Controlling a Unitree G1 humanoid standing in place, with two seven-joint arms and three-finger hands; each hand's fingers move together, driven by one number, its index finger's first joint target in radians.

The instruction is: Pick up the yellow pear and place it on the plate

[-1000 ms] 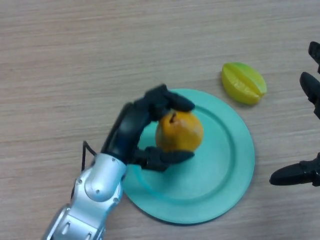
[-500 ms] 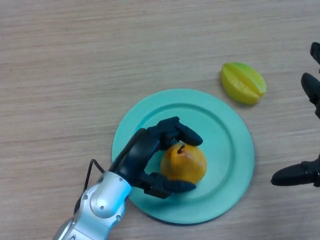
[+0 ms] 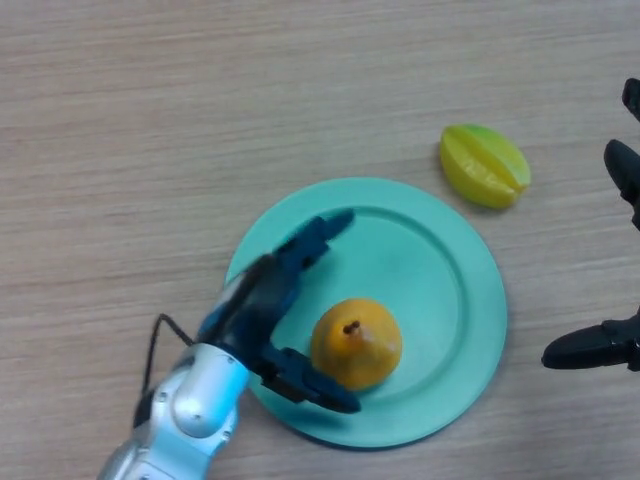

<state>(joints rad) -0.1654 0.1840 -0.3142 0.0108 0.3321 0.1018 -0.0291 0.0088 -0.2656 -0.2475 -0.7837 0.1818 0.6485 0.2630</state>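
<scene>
Head view: the yellow-orange pear [image 3: 356, 343] stands upright on the round teal plate [image 3: 440, 290], its stem end and long axis pointing up toward the camera, so it reads as nearly round. It sits in the plate's near-left part, inside the rim.

The plate lies on a light wood-grain table [image 3: 150, 120] that fills the whole view. Beyond the plate's far-right edge, just apart from it, lies a yellow-green star fruit [image 3: 485, 165] with its ridges facing up.

The left hand [image 3: 265, 305] reaches in over the plate's left rim, released: the fingers [image 3: 318, 235] stretch straight toward the plate's far rim, clear of the pear, and the thumb [image 3: 310, 385] lies along the pear's near-left side. The right hand [image 3: 622, 265] shows at the view's edge, well right of the plate, fingers spread and holding nothing.
</scene>
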